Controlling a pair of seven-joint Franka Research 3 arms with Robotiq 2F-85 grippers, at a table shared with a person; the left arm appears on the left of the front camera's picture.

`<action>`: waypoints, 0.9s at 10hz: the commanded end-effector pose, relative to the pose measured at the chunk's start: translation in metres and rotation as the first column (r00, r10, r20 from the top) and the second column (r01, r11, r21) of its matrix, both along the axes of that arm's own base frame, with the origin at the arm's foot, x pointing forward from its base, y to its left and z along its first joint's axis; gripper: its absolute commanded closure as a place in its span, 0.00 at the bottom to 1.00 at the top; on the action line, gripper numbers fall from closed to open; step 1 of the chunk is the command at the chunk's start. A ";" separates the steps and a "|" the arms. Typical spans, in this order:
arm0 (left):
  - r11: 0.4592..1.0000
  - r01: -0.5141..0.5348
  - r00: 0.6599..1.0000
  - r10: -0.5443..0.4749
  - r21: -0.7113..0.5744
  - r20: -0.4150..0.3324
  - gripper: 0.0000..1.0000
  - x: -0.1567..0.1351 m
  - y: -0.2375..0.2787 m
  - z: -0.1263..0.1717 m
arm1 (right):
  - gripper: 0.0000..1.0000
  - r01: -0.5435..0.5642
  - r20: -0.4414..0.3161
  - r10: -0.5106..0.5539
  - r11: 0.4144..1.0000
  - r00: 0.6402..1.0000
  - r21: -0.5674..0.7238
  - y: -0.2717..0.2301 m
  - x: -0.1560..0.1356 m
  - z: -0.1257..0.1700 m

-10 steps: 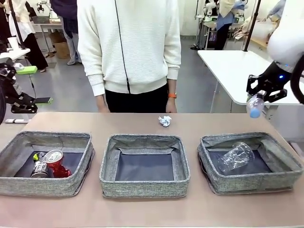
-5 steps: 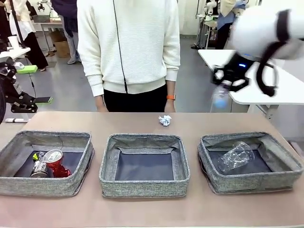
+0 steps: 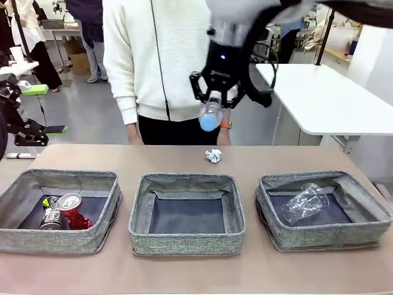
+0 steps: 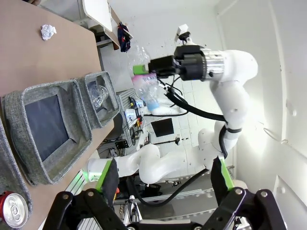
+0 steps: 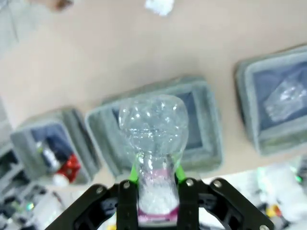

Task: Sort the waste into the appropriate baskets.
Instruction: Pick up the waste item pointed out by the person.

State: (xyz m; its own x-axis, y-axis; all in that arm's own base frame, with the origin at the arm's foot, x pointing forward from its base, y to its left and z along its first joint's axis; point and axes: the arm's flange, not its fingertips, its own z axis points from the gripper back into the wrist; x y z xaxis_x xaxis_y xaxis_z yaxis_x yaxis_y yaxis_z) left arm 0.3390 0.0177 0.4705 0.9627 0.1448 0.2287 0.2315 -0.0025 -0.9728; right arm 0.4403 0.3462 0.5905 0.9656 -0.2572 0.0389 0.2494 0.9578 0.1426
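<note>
The right arm reaches in across the middle, high above the far side of the counter (image 3: 184,276). The right pincer (image 3: 212,97) is closed on the bottle (image 3: 210,115), its green pads pressed against both sides near the pink label. The bottle hangs below the pincer, in the air in front of the person (image 3: 166,61) and above the paper ball (image 3: 213,156). From the right wrist the bottle (image 5: 153,129) lines up over the middle basket (image 5: 211,143).

The paper ball lies on the bare counter, just beyond the middle basket's (image 3: 187,243) far wall. The left basket (image 3: 55,241) holds the red can (image 3: 72,209) with the dark can (image 3: 50,219) touching it on its left. The right basket (image 3: 325,236) holds the cup (image 3: 305,203) on its side.

The left pincer (image 4: 165,163) is spread wide and grips nothing, off the counter's left end.
</note>
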 end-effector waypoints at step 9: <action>1.000 -0.001 1.000 0.001 -0.015 0.008 0.00 -0.003 -0.001 0.003 | 0.74 -0.133 0.126 0.125 0.989 0.984 0.062 0.047 -0.010 0.142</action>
